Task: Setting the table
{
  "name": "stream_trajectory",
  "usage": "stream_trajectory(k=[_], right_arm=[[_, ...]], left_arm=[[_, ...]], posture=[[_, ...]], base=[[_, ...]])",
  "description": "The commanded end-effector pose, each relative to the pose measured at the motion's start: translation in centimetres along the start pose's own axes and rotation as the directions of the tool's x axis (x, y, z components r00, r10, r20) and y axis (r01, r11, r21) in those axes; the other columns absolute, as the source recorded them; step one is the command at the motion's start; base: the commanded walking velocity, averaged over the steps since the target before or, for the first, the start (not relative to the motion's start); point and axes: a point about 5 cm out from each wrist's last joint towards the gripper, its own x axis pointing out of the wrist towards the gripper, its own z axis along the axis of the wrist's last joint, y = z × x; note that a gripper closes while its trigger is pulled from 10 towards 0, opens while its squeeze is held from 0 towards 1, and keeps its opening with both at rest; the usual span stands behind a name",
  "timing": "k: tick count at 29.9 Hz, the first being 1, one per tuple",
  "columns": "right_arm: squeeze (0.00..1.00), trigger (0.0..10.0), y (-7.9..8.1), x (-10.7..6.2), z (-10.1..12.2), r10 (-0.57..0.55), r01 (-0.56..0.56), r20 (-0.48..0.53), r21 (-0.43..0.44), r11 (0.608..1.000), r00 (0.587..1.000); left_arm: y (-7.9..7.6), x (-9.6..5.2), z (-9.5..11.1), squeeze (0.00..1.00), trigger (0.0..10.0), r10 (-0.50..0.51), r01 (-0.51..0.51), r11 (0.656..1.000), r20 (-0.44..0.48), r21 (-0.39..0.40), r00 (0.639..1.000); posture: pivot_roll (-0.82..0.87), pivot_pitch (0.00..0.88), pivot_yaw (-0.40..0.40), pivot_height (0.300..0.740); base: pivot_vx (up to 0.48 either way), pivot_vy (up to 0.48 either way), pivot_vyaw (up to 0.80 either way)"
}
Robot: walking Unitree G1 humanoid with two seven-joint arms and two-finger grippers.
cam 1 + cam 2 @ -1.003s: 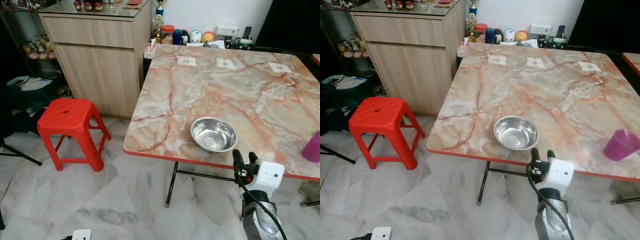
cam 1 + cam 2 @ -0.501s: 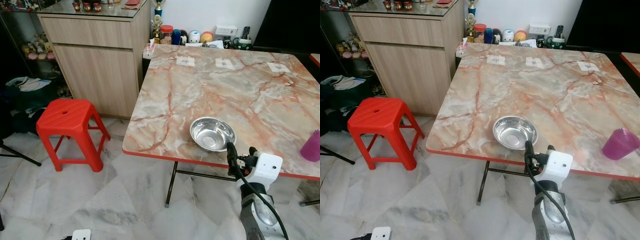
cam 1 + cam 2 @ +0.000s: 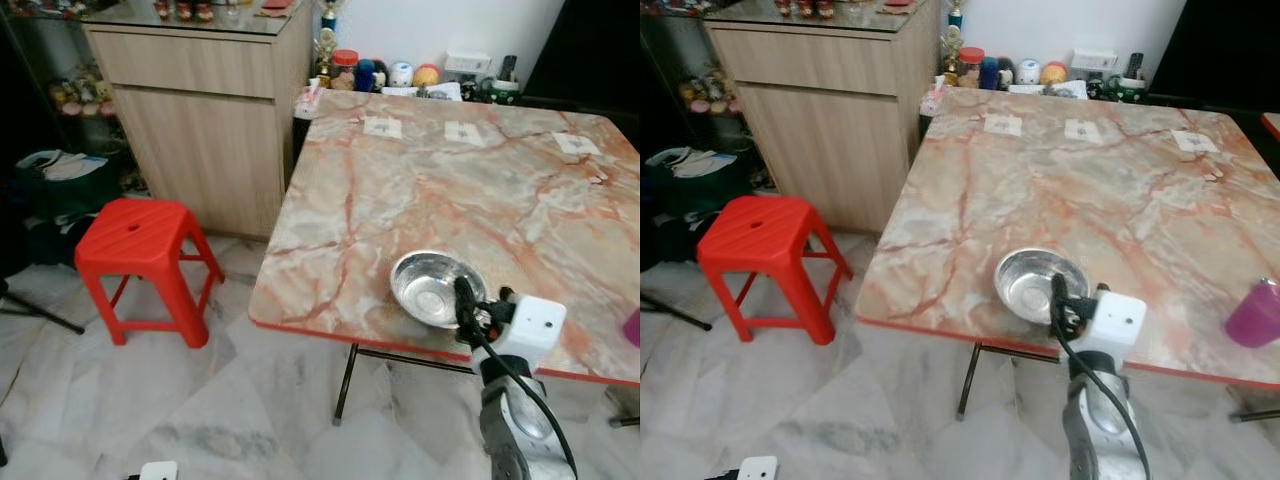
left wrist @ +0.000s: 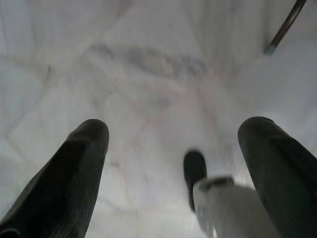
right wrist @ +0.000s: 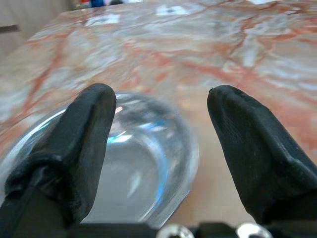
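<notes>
We find steel bowl (image 3: 436,287) near table (image 3: 420,190) front edge | right gripper (image 5: 161,134) spread at its rim, holding nothing; left gripper (image 4: 173,163) spread, idle | risk: bowl sliding off edge.

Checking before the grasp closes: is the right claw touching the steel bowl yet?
Cannot tell. In the right wrist view the right claw is open, its fingers straddling the steel bowl's rim, but no view shows contact or a gap plainly.

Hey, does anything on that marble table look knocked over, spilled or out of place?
Nothing stands out. The steel bowl sits upright and empty near the table's front edge, and the purple cup stands upright.
</notes>
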Motion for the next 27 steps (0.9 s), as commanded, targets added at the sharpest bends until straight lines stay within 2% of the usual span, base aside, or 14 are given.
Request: stream_trajectory(k=[1,8,19,22,23,27], right_arm=[[0.00,10.0,-0.9,-0.2,0.4,-0.036,0.036,0.008,0.009,0.999,0.999],[0.00,10.0,-1.1,-0.6,1.0,-0.063,0.063,0.022,0.032,0.998,0.998],[0.00,10.0,-2.1,-3.5,1.7,-0.111,0.117,-0.047,0.138,0.984,0.993],[0.00,10.0,-2.1,-4.0,1.5,-0.119,0.135,-0.107,0.160,0.978,0.987],[0.00,10.0,-2.2,-4.1,0.9,-0.122,0.151,-0.169,0.171,0.974,0.978],[0.00,10.0,-2.3,-3.9,0.0,-0.121,0.171,-0.223,0.219,0.961,0.967]], left_arm=[[-0.6,-0.1,-0.8,0.00,10.0,-0.012,0.012,1.000,-0.025,-0.010,1.000],[-0.6,-0.2,-0.8,0.00,10.0,-0.011,0.011,1.000,-0.023,-0.008,1.000],[-0.5,-0.1,-0.7,0.00,10.0,-0.012,0.013,1.000,-0.021,0.008,1.000],[-0.5,-0.1,-0.6,0.00,10.0,-0.013,0.014,1.000,-0.021,0.012,1.000],[-0.5,-0.1,-0.6,0.00,10.0,-0.015,0.015,1.000,-0.021,0.014,1.000],[-0.5,-0.1,-0.6,0.00,10.0,-0.017,0.017,1.000,-0.020,0.016,1.000]], posture=[[0.01,0.090,-0.038,0.740],[0.01,0.093,-0.038,0.740],[0.00,0.100,-0.041,0.740],[0.00,0.100,-0.040,0.740],[0.00,0.100,-0.040,0.740],[0.01,0.101,-0.040,0.740]], base=[[0.000,0.000,0.00],[0.000,0.000,0.00],[0.000,0.000,0.00],[0.000,0.000,0.00],[0.000,0.000,0.00],[0.000,0.000,0.00]])
